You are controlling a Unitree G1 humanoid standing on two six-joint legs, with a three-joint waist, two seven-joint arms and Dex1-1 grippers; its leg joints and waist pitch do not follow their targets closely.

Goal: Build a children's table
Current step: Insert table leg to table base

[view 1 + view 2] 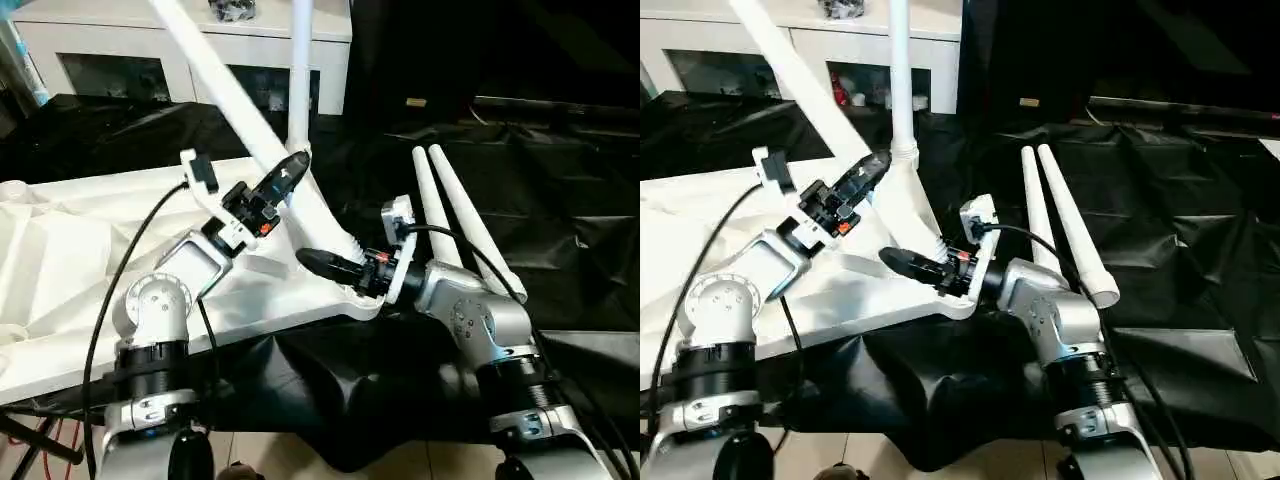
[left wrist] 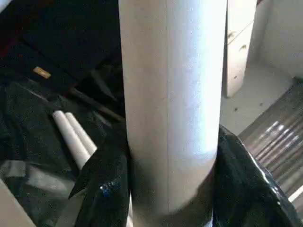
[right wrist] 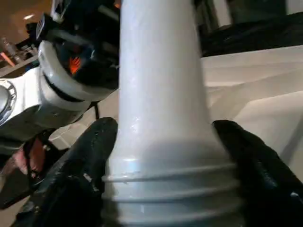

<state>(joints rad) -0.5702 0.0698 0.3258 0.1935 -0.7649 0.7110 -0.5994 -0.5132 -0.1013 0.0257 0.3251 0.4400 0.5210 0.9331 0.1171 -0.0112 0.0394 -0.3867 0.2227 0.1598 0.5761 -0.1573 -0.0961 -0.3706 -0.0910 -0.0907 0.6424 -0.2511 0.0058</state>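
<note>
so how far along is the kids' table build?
Done: one leg stands upright in a far corner socket of the upturned top. In hand: both grippers hold a second, tilted leg, left gripper mid-shaft, right gripper near its ribbed end by the near corner socket; not seated yet. Left: two legs lying on the black cloth.

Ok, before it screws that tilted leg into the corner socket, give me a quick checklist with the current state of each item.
1. Left gripper on the tilted leg: ok, fingers either side of the shaft.
2. Right gripper at the leg's ribbed base: ok, fingers flank it.
3. Leg aligned with the corner socket: not ok, it leans.
4. Thread seated: cannot tell, fingers hide it.
5. Upright leg already fitted on the tabletop: ok, standing vertical.
6. Two spare legs: ok, lying beside the tabletop.
</note>
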